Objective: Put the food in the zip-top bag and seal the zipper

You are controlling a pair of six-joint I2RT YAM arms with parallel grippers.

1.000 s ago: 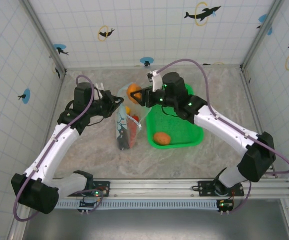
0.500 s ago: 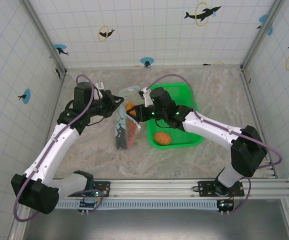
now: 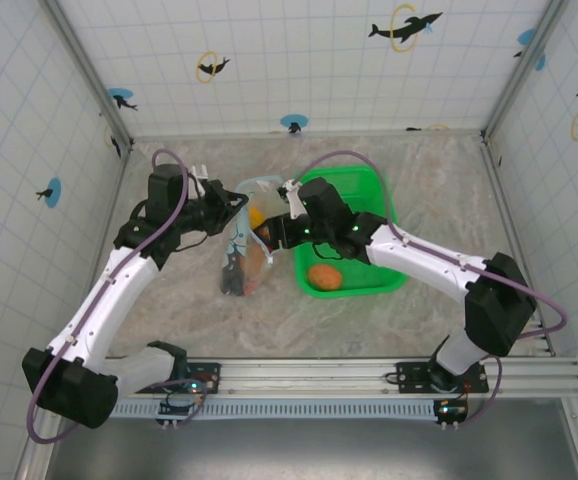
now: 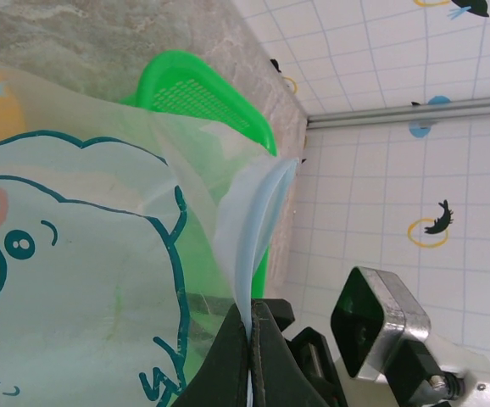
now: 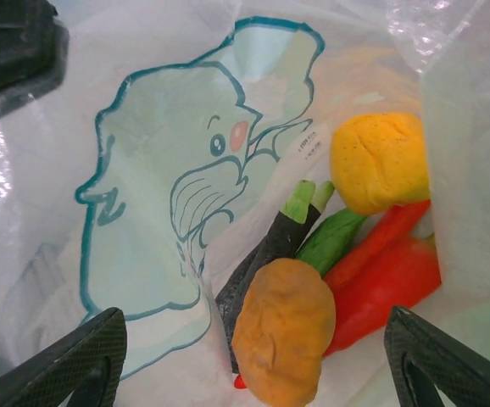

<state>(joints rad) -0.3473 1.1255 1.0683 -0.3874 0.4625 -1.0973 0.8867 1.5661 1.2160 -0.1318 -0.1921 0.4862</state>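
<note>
Top external: left gripper [image 3: 237, 205] pinches the bag [image 3: 235, 252] by its top edge, frame centre; right gripper [image 3: 266, 232] is inside the mouth; basket [image 3: 359, 288] at right holds one orange piece [image 3: 324, 276]. Left wrist: jaws pressed together on the zipper [image 4: 253, 229], lower centre. Right wrist: jaws spread, food [image 5: 283, 331] lying inside the bag. I'd lift straight up, clear of the film, then fetch that piece. Zipper's far end is cut off.

zip-top bag [image 3: 239, 265] mouth between left arm [image 3: 119, 280] and right arm [image 3: 419, 255], green basket [image 3: 394, 283] just right, near table [image 3: 349, 325] free
</note>
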